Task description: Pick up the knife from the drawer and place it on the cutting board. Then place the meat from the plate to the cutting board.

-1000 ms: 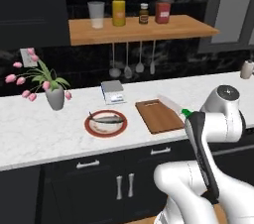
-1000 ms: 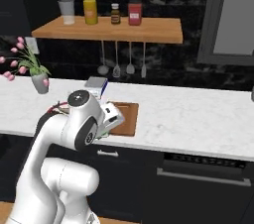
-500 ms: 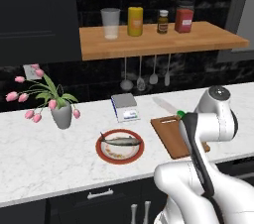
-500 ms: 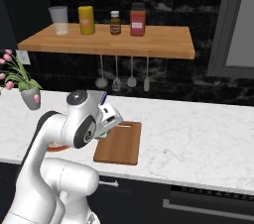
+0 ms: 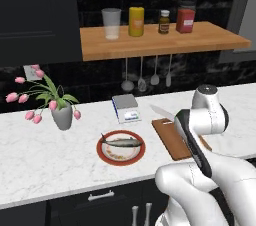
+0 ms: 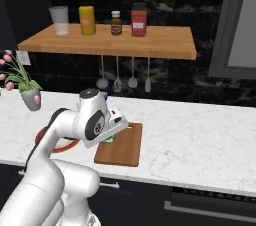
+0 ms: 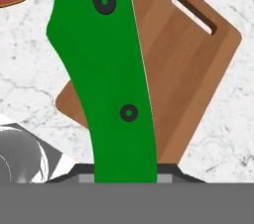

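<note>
The gripper (image 7: 126,176) was clamped on the knife (image 7: 106,74), whose bright green handle ran up through the hand view above the cutting board (image 7: 188,69) lying on the white marble counter (image 5: 40,160). From the left, its silver blade poked out past the arm over the board's far end. The meat (image 5: 121,142) lay on the plate (image 5: 102,154), just left of the board.

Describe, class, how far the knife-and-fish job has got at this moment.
Done: the knife is out of the drawer, clamped in the end effector. In hand: it hangs above the cutting board, not yet laid down. Left: set it on the board, then move the fish off the plate.
</note>
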{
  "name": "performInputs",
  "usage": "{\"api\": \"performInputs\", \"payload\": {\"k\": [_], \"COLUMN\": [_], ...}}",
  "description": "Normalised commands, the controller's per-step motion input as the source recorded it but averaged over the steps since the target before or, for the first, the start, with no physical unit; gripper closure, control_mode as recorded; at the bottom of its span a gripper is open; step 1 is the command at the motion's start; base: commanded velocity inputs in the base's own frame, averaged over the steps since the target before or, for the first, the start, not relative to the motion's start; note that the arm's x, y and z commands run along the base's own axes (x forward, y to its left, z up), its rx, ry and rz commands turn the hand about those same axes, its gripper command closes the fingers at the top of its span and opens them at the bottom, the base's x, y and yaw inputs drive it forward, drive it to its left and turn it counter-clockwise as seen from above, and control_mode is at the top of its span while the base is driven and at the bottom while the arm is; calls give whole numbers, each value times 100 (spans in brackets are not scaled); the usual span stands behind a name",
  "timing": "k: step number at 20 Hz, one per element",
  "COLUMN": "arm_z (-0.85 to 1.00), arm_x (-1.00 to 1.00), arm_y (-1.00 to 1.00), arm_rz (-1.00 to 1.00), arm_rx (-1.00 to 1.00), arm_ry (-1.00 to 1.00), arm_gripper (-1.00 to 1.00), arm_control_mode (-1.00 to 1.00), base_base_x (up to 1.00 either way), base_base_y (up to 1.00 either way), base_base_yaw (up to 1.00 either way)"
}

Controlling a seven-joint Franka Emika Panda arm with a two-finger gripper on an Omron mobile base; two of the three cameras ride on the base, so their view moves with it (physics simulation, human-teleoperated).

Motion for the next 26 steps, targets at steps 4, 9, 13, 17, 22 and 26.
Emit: {"api": "performInputs", "payload": {"k": [4, 9, 13, 17, 22, 26], "arm_z": [-29, -35, -37, -32, -35, -36], "arm_x": [22, 31, 39, 37, 29, 23], "arm_y": [-55, -31, -4, -3, -12, -17], "arm_rz": [0, 0, 0, -1, 0, 0], "arm_rx": [3, 1, 0, 0, 0, 0], "arm_ry": [13, 7, 2, 5, 8, 9], "arm_gripper": [100, 100, 100, 100, 100, 100], "arm_control_mode": [-100, -100, -100, -100, -100, -100], "base_base_x": [0, 0, 0, 0, 0, 0], "base_base_y": [0, 0, 0, 0, 0, 0], "base_base_yaw": [0, 0, 0, 0, 0, 0]}}
